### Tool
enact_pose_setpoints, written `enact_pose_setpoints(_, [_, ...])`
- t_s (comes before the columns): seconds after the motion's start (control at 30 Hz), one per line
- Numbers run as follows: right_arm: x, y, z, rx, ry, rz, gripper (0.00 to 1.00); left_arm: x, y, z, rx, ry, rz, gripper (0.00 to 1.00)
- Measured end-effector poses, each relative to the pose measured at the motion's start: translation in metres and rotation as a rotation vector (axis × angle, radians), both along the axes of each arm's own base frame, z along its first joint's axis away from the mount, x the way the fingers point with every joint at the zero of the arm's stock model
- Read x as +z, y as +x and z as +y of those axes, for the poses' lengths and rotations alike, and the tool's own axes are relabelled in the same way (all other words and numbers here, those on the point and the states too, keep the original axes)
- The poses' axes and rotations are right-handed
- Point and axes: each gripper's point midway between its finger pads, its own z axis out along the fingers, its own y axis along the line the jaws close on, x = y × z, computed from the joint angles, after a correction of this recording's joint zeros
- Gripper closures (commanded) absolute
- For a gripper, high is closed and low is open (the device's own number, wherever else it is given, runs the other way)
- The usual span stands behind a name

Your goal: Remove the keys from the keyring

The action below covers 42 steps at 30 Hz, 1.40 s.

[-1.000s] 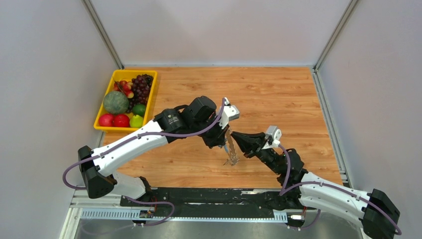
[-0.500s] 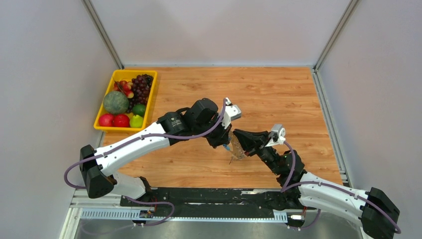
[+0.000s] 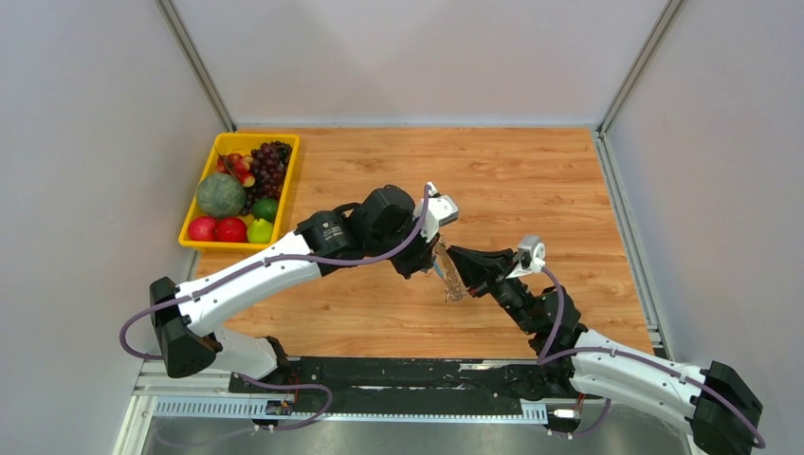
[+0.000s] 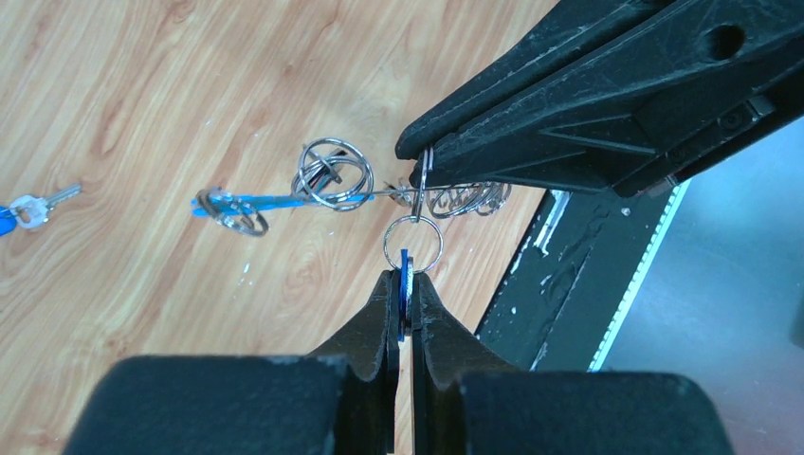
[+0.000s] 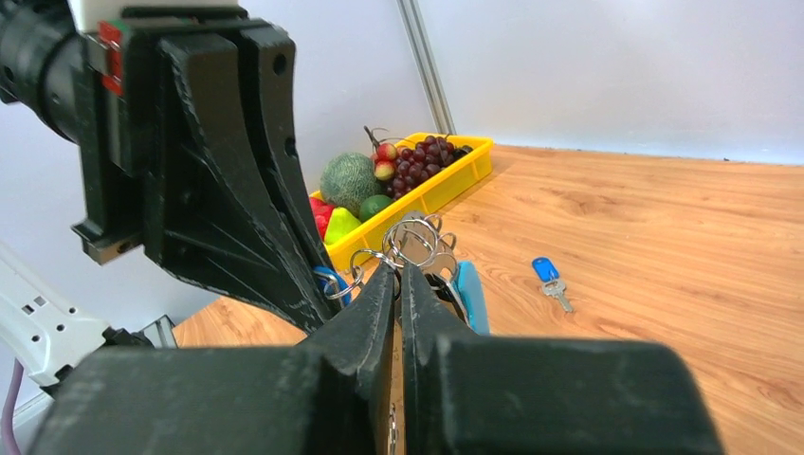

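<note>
My left gripper (image 4: 405,275) is shut on the thin blue head of a key (image 4: 405,289), which hangs from a small silver ring (image 4: 413,244). That ring links to the keyring (image 4: 284,199), a silver hoop with a blue segment, seen edge-on and carrying several small rings. My right gripper (image 5: 398,270) is shut on a small ring, tip to tip with the left one. The hoop's blue segment (image 5: 471,294) shows beside the right fingers. In the top view both grippers meet above the table, left (image 3: 434,268) and right (image 3: 453,258), with the keyring (image 3: 453,284) hanging between them.
A loose blue-headed key (image 5: 550,278) lies on the wooden table; it also shows in the left wrist view (image 4: 28,209). A yellow tray (image 3: 190,237) of fruit stands at the back left. The black rail (image 3: 398,374) runs along the near edge.
The hanging keyring has risen and swung slightly right, closer to both fingertips. The right gripper has shifted a little right; the left wrist has barely moved.
</note>
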Motion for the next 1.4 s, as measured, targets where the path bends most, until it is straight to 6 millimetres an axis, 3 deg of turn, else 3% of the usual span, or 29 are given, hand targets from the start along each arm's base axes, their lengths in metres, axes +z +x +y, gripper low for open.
enact_pose_setpoints(0.17, [-0.006, -0.002, 0.002, 0.012, -0.036, 0.000, 0.83, 0.007, -0.002, 0.010, -0.005, 0.043, -0.012, 1.00])
enact_pose_setpoints(0.43, [-0.001, -0.016, 0.008, 0.080, -0.146, -0.112, 0.62, 0.008, -0.013, 0.031, -0.045, 0.137, 0.000, 1.00])
enact_pose_setpoints(0.73, [0.001, -0.037, 0.028, 0.223, -0.306, -0.249, 0.53, 0.019, -0.022, 0.040, -0.113, 0.163, -0.012, 1.00])
enact_pose_setpoints(1.03, [-0.005, -0.042, 0.049, 0.321, -0.405, -0.296, 0.54, 0.022, -0.027, 0.038, -0.150, 0.170, -0.009, 1.00])
enact_pose_setpoints(1.4, [-0.013, -0.046, 0.061, 0.386, -0.450, -0.306, 0.63, 0.019, -0.032, 0.038, -0.165, 0.191, 0.004, 1.00])
